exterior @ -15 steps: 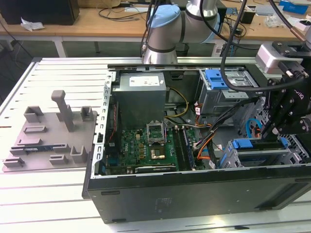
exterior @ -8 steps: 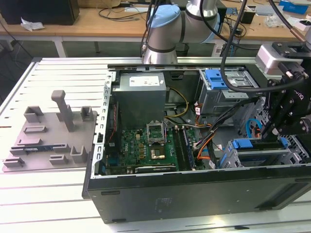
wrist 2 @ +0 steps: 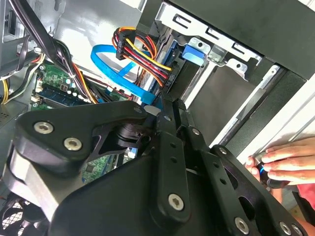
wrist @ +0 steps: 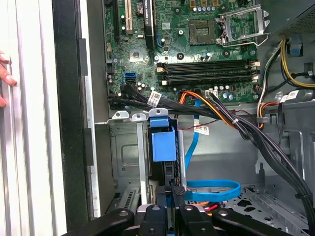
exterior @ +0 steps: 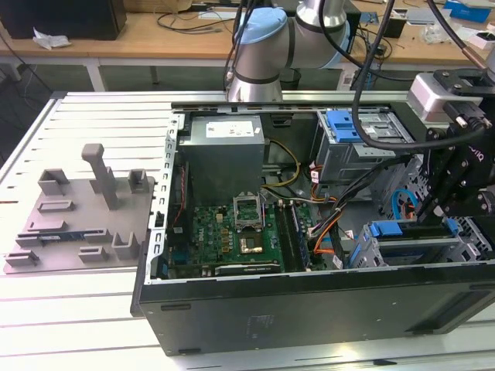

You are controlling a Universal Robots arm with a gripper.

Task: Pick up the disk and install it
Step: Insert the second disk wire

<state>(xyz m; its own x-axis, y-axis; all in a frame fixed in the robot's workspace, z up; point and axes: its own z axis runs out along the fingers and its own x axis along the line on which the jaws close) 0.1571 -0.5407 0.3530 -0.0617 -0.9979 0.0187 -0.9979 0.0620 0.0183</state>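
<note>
Installation is judged to be in its last stage. The disk (wrist: 161,142) is seen edge-on in the first wrist view, standing in a slot of the grey drive cage (wrist: 125,152) with the blue end of its carrier bracket facing the motherboard (wrist: 197,49). In the exterior view, the same blue bracket (exterior: 387,229) is seen at the top of the cage, in the case corner at the exterior view's right. The pick-up is therefore taken as done. Whether the disk is fully seated and latched cannot be determined, so final seating is judged to be what is left.

The gripper (wrist: 176,189) is positioned directly at the disk's near edge, in line with the slot. Whether it is apart, together or clamped on the disk cannot be told.

The grey fixture plate (exterior: 77,216) lies on the table outside the case, with no disk seen on it. A person's hand (wrist 2: 283,160) is seen away from the case.

A white label (exterior: 224,130) is fitted on the power supply, and small white tags (wrist: 201,130) are fitted on the cables. No wording can be made out on either.
</note>
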